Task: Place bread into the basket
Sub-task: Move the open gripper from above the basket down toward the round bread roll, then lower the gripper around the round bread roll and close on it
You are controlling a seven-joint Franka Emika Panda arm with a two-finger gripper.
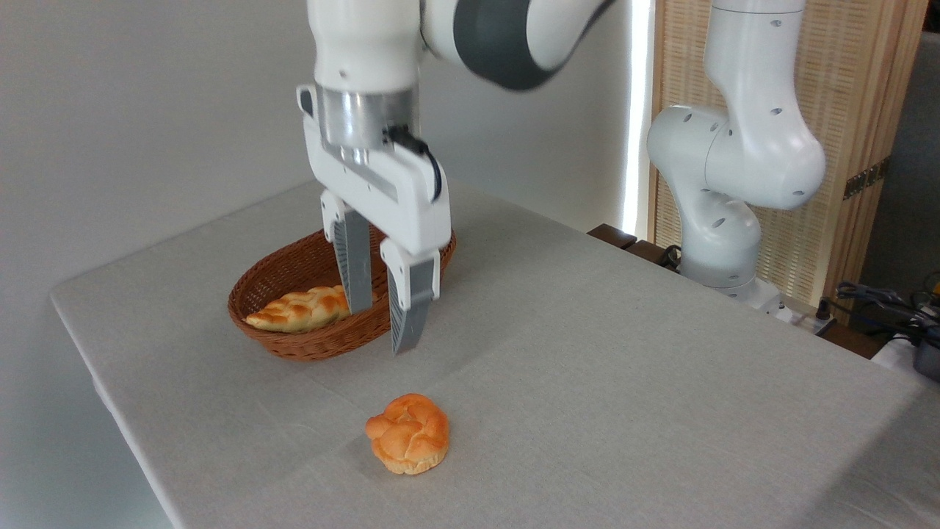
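While the gripper [383, 327] is hanging with fingers spread and empty, the bread [407, 433] is sitting below it, toward the table's front edge. The basket [273, 278] is waiting right behind.

A: Bun [407, 443] on table [624, 382], in front of basket [308, 345]?
B: Yes, apart from it. Loaf [301, 308] lies in basket. Gripper [383, 327] hangs above, between them.
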